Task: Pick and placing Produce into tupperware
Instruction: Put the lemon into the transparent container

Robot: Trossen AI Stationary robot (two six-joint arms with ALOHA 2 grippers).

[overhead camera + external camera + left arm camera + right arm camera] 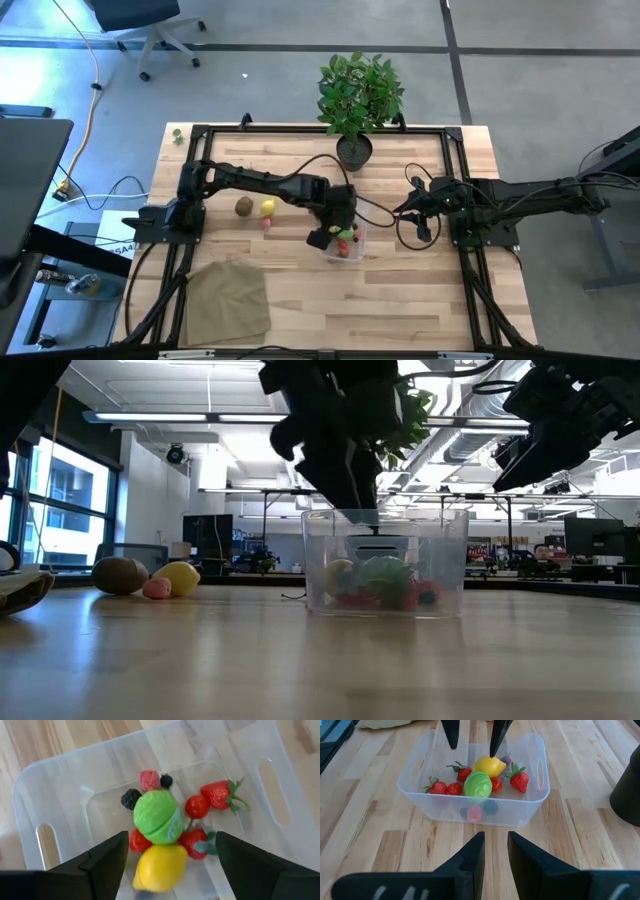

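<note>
The clear tupperware stands on the table's middle and holds produce: a yellow lemon, a green cabbage, strawberries, a tomato and dark berries. My left gripper hangs open just above the lemon, pointing steeply down, with nothing between its fingers. More produce lies on the table to the left: a brown piece, a yellow piece and a pink piece. My right gripper waits right of the tupperware, its fingers a little apart and empty.
A potted plant stands at the table's far edge behind the tupperware. A tan cloth lies at the near left corner. Bare wood lies between the tupperware and the near edge.
</note>
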